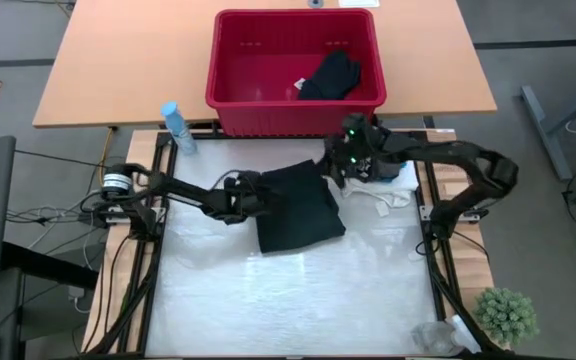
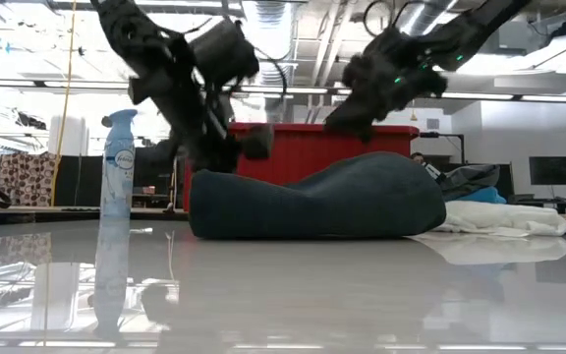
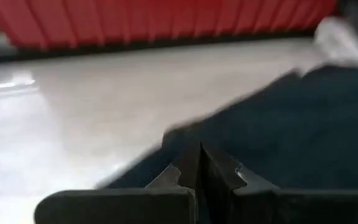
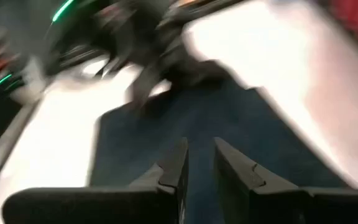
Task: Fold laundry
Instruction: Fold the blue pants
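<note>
Dark garment (image 1: 298,208) beside left gripper (image 1: 251,194)

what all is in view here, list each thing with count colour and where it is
dark garment: 1, dark blue-grey, folded on the white table, centre
white garment: 1, white, on the table beside the dark garment's right edge
teal garment: 1, teal, on the white garment
black garment: 1, black, inside the basket
basket: 1, red, behind the work table
spray bottle: 1, light blue, table's far left corner
plant: 1, green, near right corner
left gripper: shut, at the dark garment's left edge
right gripper: slightly apart, over its far right corner
</note>
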`<state>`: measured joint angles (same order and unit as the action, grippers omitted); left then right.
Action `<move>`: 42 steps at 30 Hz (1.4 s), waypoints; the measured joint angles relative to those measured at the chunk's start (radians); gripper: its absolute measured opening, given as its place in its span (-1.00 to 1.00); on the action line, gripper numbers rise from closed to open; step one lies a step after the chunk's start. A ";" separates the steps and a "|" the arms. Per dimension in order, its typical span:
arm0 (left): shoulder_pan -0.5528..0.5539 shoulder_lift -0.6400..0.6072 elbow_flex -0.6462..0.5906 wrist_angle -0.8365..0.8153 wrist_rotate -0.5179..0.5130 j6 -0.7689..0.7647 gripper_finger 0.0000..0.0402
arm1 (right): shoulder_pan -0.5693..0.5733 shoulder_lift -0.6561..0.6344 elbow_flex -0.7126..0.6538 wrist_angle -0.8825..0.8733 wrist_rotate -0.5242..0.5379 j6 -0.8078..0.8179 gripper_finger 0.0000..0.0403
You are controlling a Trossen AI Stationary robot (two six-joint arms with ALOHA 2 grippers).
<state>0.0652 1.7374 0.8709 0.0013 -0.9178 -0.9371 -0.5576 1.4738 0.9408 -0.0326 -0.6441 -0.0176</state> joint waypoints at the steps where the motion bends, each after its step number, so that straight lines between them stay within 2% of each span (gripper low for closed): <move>1: 0.002 -0.026 0.001 0.005 -0.003 0.026 -1.00 | 0.012 -0.027 -0.018 -0.010 -0.039 -0.033 -0.52; 4: 0.002 -0.111 0.002 0.015 -0.006 0.109 -1.00 | 0.058 -0.110 -0.102 0.008 -0.160 -0.090 -0.52; 8: -0.006 -0.234 0.002 0.024 0.011 0.192 -1.00 | 0.119 -0.177 -0.237 0.064 -0.098 -0.082 -0.52; 12: -0.061 -0.277 0.002 0.106 0.057 0.290 -1.00 | 0.160 -0.175 -0.341 0.243 -0.062 0.000 -0.52; 15: -0.116 -0.243 0.003 0.190 0.132 0.350 -1.00 | 0.181 -0.146 -0.385 0.324 -0.020 0.041 -0.52; 19: -0.184 -0.132 0.002 0.223 0.170 0.289 -1.00 | 0.196 -0.080 -0.414 0.334 0.046 0.025 -0.52; 23: -0.218 -0.006 0.003 0.258 0.153 0.189 -1.00 | 0.194 0.019 -0.417 0.343 0.049 0.012 -0.52; 30: -0.214 0.155 0.003 0.263 0.219 0.079 -1.00 | 0.174 0.150 -0.416 0.384 0.028 0.016 -0.52; 36: -0.207 0.150 0.003 0.246 0.226 0.114 -1.00 | 0.145 0.129 -0.416 0.384 0.022 0.049 -0.52; 39: -0.194 0.103 0.008 0.242 0.263 0.130 -1.00 | 0.130 0.050 -0.413 0.373 -0.001 0.098 -0.52; 42: -0.194 0.015 0.038 0.246 0.232 0.203 -1.00 | 0.128 -0.053 -0.379 0.375 0.021 0.123 -0.52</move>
<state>-0.1292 1.7524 0.9091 0.2471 -0.6854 -0.7342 -0.4297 1.4209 0.5618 0.3426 -0.6233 0.1059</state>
